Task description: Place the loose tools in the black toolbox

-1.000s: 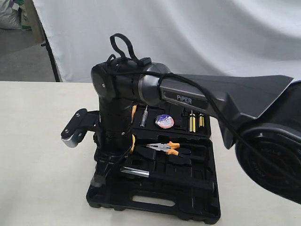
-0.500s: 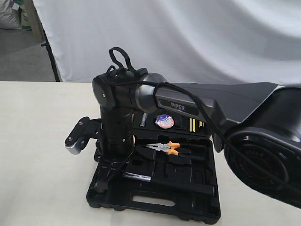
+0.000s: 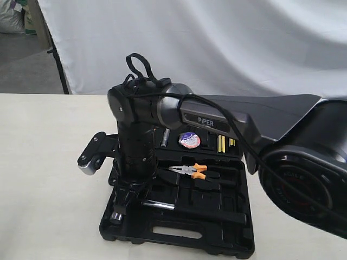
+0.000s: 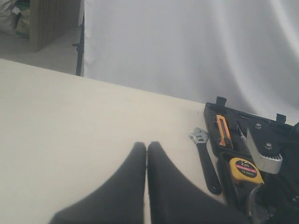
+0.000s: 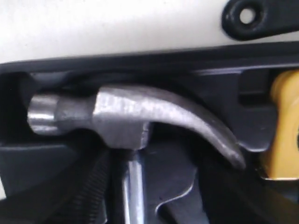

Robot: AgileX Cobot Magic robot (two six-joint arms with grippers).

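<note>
The black toolbox (image 3: 238, 238) lies open on the worktop (image 3: 43, 162), close to the curtained back edge. The right arm reaches across the box and points its right hand (image 3: 123, 203) down into the half nearest the front edge. The hammer (image 5: 126, 116) lies there with its steel head in a moulded recess and its shaft along the box. This hand stands half open and does not grip the shaft.

The left hand (image 4: 147, 186) hangs over bare worktop, fingers pressed together on nothing. The wrench (image 4: 205, 158) lies flat on the worktop just beside the box wall facing the left edge. The tape roll (image 3: 189, 140) sits in the half toward the back edge. The orange-handled pliers (image 3: 190, 170) and the yellow tape measure (image 4: 245, 170) are also in the box.
</note>
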